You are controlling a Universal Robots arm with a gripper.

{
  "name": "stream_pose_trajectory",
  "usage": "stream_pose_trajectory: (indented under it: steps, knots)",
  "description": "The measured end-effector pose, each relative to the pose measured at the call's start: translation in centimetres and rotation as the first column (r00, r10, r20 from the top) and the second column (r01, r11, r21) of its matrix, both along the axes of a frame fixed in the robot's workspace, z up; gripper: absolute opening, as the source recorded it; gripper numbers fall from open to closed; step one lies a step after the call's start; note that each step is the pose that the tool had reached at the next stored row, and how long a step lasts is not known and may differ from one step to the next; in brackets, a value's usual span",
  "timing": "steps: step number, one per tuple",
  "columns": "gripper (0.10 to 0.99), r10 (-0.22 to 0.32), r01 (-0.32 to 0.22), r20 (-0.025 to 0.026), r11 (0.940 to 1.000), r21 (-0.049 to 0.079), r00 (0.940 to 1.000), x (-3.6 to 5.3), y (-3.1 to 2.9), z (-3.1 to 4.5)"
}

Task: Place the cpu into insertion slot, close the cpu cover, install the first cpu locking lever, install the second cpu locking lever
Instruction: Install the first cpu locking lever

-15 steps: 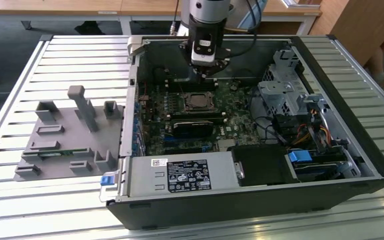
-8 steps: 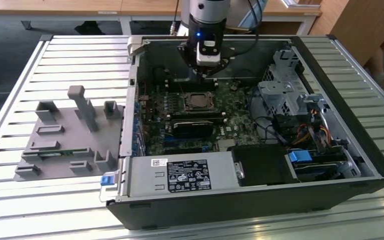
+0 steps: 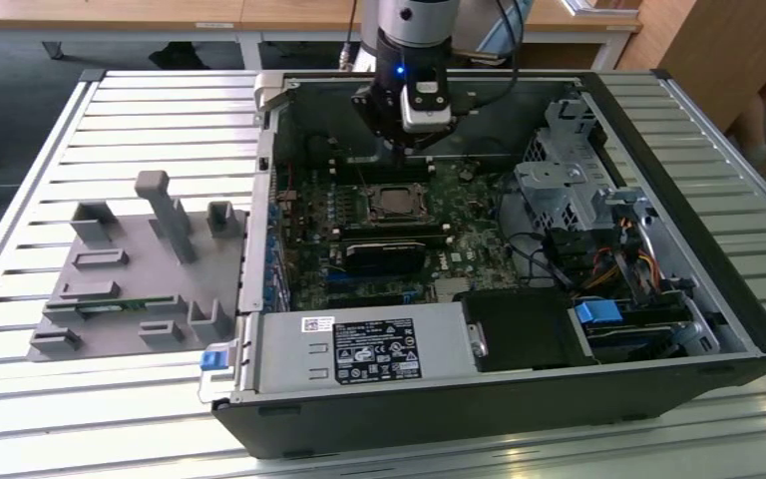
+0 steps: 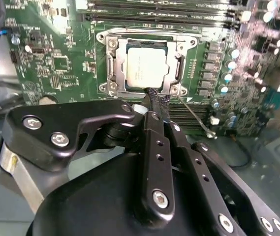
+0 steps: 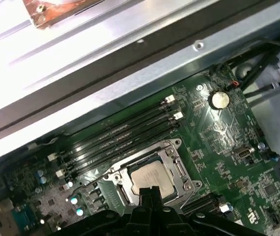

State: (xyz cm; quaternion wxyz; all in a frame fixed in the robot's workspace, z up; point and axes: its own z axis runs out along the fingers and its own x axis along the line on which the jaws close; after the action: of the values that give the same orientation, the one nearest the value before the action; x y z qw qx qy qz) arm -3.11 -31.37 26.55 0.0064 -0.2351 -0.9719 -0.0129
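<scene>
We see cpu [image 4: 144, 64] seated in insertion slot [image 4: 105, 37], just ahead of claw [image 4: 153, 101] tips; placing done. Flat over it lies cpu cover [image 4: 116, 69], closed, we judge. Beside claw, thin wire lever [image 4: 196, 115] sticks out loose, not yet latched; other lever, cannot tell. Claw fingers pressed together, nothing seen between them

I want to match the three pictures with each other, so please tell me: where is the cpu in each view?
Exterior view: the cpu near the picture's middle, just below the gripper.
Second wrist view: the cpu just beyond the gripper's tips.
First wrist view: the cpu next to the memory slots, partly behind the gripper's tips.
Shared landmark: the silvery cpu cover framing it.
</scene>
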Motion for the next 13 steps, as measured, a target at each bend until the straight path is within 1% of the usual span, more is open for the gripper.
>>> stream_pose_trajectory:
  steps: [3,6,9,13]
  knots:
    - [0.114,0.051,-0.051,0.0000,0.9987,0.000,0.9987,0.00,0.00,0.00]
    - [0.114,0.101,-0.101,0.0000,0.9948,0.000,0.9948,0.00,0.00,0.00]
    - [0.114,0.153,-0.153,0.0000,0.9882,0.000,0.9882,0.00,0.00,-0.01]
    - [0.114,0.215,-0.215,0.0000,0.9766,0.000,0.9766,0.00,0.00,-0.01]
